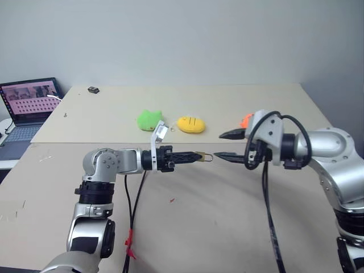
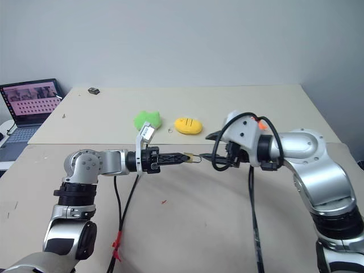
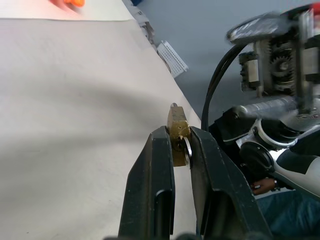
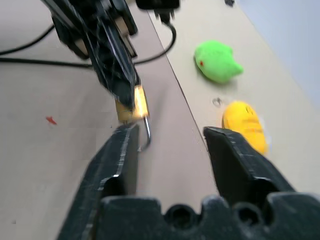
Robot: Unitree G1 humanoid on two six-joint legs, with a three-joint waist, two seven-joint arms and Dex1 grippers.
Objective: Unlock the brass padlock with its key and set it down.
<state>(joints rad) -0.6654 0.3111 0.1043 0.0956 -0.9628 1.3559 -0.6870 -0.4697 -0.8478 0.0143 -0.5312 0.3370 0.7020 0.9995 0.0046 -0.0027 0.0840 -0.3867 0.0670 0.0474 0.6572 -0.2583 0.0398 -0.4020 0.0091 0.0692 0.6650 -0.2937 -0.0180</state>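
Note:
My left gripper (image 1: 196, 156) reaches level across the table's middle, shut on the small brass padlock (image 1: 201, 156). In the left wrist view the padlock (image 3: 177, 128) is pinched between the two black fingers (image 3: 156, 165). Its thin silver shackle (image 1: 209, 157) sticks out towards my right gripper (image 1: 228, 145). That gripper is open just beyond it, one finger above and one level with the shackle. In the right wrist view the padlock (image 4: 133, 103) hangs close to one finger (image 4: 122, 145); whether they touch I cannot tell. A small silver thing, perhaps the key, lies between the green and yellow toys.
A green plush toy (image 1: 149, 119), a yellow oval plush toy (image 1: 191, 124) and an orange thing (image 1: 246, 120) lie behind the grippers. A laptop (image 1: 31, 102) stands far left, a small dark object (image 1: 93, 90) at the back. Black cables (image 1: 132, 205) trail across the near table.

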